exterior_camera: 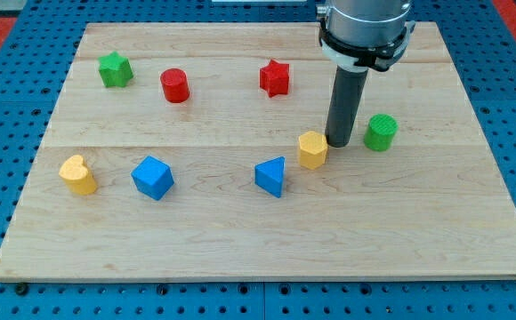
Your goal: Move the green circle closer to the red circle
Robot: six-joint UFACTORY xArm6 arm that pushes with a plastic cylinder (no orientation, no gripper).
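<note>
The green circle [381, 132] is a short green cylinder at the view's right of the wooden board [258, 231]. The red circle [175, 85] is a short red cylinder at the upper left. My tip [339, 143] rests on the board between the green circle and a yellow hexagon block [312, 149], a short gap to the left of the green circle and just right of the yellow hexagon. The rod hangs from the arm at the view's top.
A green star [115, 69] sits at the upper left, a red star [275, 78] at the upper middle. A yellow heart [77, 175], a blue cube [153, 178] and a blue triangle [271, 176] lie along the lower row.
</note>
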